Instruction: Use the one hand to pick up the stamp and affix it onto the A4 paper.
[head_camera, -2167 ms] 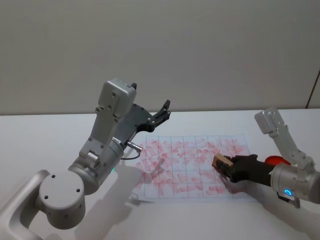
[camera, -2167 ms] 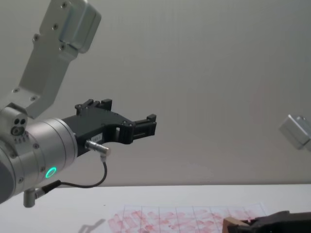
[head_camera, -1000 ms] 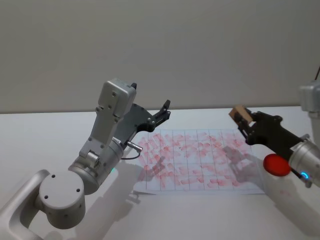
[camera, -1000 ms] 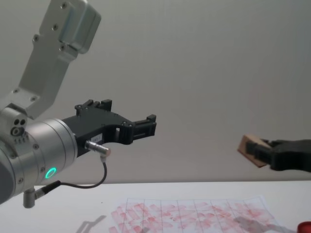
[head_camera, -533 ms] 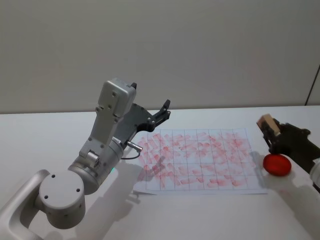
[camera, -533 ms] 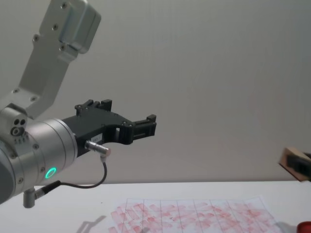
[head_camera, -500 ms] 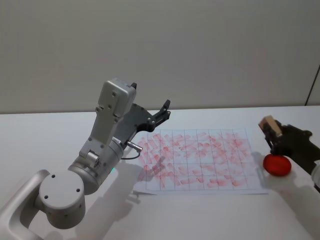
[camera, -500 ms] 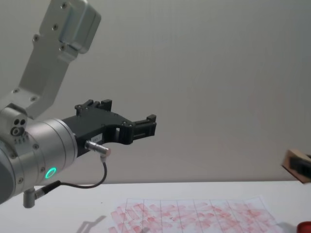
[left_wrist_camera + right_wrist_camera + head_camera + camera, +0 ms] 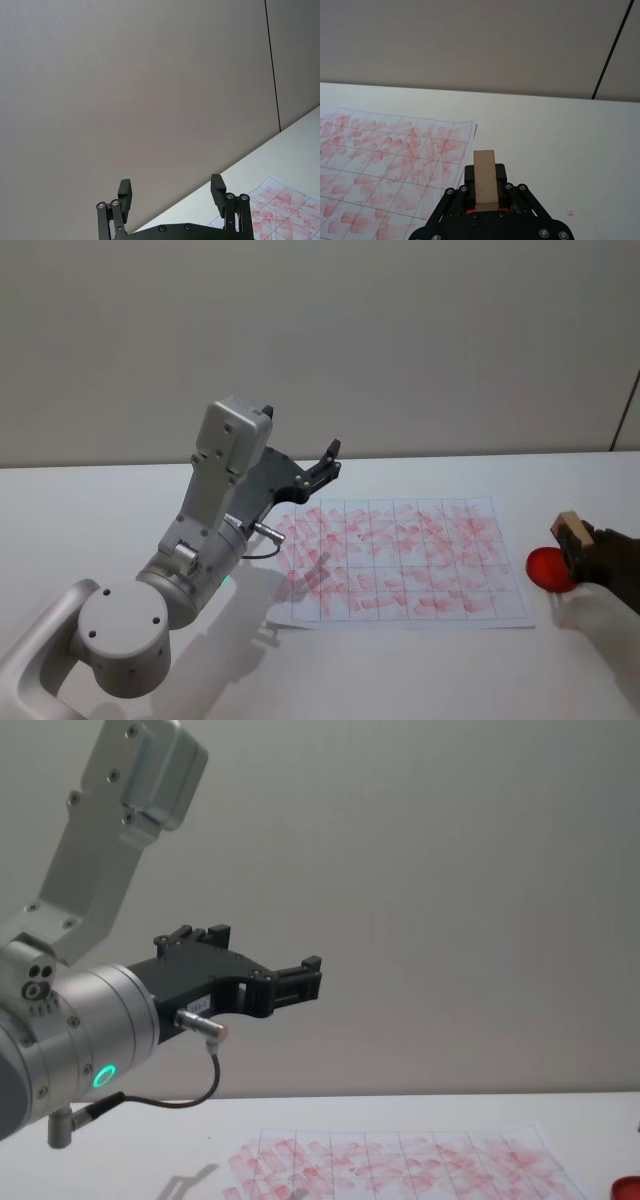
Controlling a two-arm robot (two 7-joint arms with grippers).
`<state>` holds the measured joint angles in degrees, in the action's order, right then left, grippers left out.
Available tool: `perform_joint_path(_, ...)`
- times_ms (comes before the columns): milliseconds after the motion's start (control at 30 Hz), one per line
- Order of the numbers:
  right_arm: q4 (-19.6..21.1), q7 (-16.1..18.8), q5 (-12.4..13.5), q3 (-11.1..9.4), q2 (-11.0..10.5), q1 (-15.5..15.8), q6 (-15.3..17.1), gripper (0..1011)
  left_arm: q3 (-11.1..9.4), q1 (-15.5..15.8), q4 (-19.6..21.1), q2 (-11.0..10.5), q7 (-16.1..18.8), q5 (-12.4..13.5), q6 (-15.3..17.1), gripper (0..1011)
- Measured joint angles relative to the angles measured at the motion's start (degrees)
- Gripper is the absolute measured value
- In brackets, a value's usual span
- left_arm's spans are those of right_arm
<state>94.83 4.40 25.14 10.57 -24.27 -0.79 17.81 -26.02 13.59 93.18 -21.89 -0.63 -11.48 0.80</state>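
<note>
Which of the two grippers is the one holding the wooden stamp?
The right gripper, low at the table's right side over the red round pad, is shut on the stamp. The left gripper hangs open and empty, raised above the A4 paper.

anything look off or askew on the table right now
Nothing stands out. The A4 paper lies flat, slightly angled, the right gripper holds the stamp over the red pad, and the left gripper hangs open, idle.
</note>
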Motion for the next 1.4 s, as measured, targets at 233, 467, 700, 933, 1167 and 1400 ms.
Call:
perform_joint_path(233,-1.59,-0.03,-0.49,0.02,0.24,-0.91,1.99,218,0.00,0.00,0.00,0.00,0.00,0.00,0.00,1001)
perform_joint_path(467,-3.22,0.62,-1.42,0.24,0.70,-2.10,3.24,219,0.00,0.00,0.00,0.00,0.00,0.00,0.00,1001)
perform_joint_path(700,-4.33,1.12,-2.07,0.42,1.02,-2.94,4.04,278,0.00,0.00,0.00,0.00,0.00,0.00,0.00,1001)
perform_joint_path(933,-5.01,1.46,-2.52,0.53,1.22,-3.46,4.52,541,0.00,0.00,0.00,0.00,0.00,0.00,0.00,1001)
perform_joint_path(1167,-5.35,1.59,-2.71,0.57,1.32,-3.73,4.74,739,0.00,0.00,0.00,0.00,0.00,0.00,0.00,1001)
perform_joint_path(1400,-5.53,1.68,-2.83,0.62,1.37,-3.89,4.88,955,0.00,0.00,0.00,0.00,0.00,0.00,0.00,1001)
